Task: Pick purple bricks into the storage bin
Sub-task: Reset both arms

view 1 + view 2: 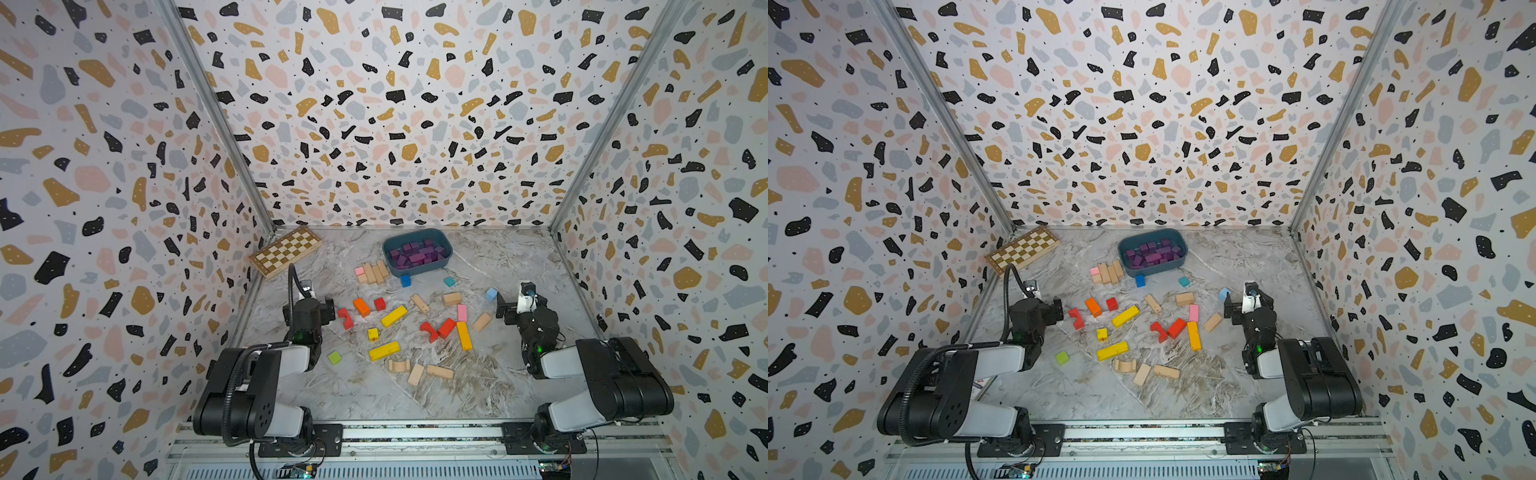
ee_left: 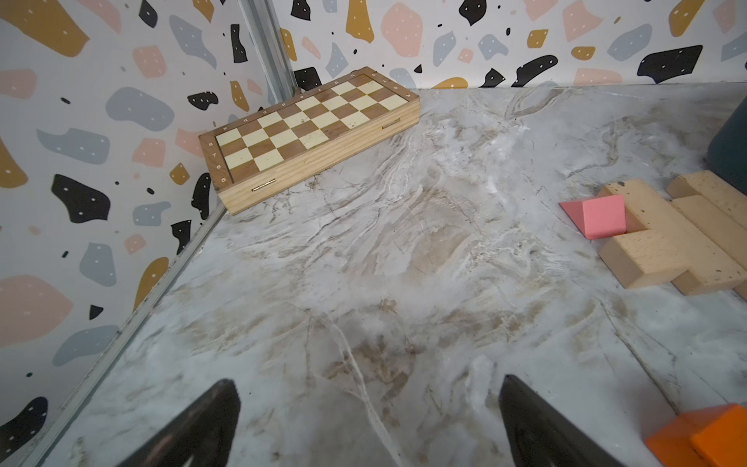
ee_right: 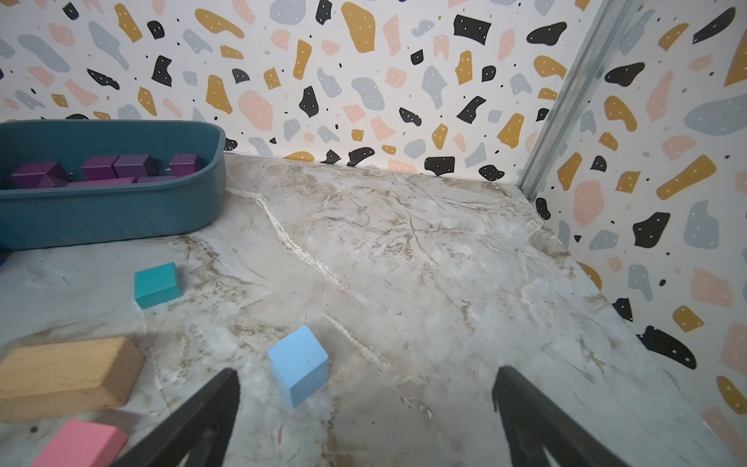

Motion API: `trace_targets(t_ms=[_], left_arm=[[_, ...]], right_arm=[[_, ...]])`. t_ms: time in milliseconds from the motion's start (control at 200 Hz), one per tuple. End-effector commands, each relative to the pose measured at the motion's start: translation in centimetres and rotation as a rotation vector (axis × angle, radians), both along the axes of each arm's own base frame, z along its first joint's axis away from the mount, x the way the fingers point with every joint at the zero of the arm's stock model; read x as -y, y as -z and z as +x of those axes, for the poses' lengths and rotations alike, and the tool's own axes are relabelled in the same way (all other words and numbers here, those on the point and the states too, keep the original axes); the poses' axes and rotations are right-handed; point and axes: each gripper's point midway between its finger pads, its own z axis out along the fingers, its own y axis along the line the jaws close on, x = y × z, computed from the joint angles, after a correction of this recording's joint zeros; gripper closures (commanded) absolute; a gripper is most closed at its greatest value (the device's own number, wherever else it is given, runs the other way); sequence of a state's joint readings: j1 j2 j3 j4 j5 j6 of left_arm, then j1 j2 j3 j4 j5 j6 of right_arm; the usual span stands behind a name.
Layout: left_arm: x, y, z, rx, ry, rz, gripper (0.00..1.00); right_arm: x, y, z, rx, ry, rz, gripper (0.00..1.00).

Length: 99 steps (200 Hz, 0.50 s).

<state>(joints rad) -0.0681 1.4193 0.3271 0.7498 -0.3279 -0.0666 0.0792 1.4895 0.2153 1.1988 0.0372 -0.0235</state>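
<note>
The purple bricks [image 1: 417, 253] are all lying inside the storage bin [image 1: 424, 269], in one loose heap below its rim, and in both top views I am not finding any purple piece on the bench [image 1: 511, 257] outside the bin. The left claw [image 2: 368, 388] is hanging released and empty over bare bench, well apart from the bin, on the side where the chessboard [image 1: 286, 250] is lying. The right claw [image 3: 366, 376] is also standing wide and holding nothing, well apart from the bin on the opposite side, and a light blue cube [image 3: 299, 366] is lying between this claw and the bin. So I am judging that the picking is finished, or almost, and that the step in hand is a last careful check. To do it well, the robot should be looking close around the bin's walls, because the ground behind the far wall is hidden from me. A dark blue cube [image 1: 405, 280] is sitting just beside the near wall and a pink block [image 1: 461, 312] is lying farther from the bin; in shadow these could be mistaken for purple, and they must not be taken. If a brick is turning up, the claw should be coming from above, closing on two flat faces, lifting clear of the rim and releasing low over the heap, so nothing is bouncing out. The arms should also be moving wide of the bin, so they are not pushing it.
</note>
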Motion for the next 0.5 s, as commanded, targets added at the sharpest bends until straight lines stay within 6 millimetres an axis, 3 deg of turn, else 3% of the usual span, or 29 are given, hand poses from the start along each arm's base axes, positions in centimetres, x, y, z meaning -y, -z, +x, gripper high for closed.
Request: trace_targets(t_ms=[0,491], left_arm=[[0.03,-1.53,0.4,0.071,0.001,-0.015,0.01],[0.02,-1.53,0.4,0.072,0.001,-0.016,0.01]], right_arm=[[-0.1,-0.55,0.23,0.011,-0.008,0.014,0.0],[-0.14,-0.49,0.26,0.008,-0.008,0.012,0.0]])
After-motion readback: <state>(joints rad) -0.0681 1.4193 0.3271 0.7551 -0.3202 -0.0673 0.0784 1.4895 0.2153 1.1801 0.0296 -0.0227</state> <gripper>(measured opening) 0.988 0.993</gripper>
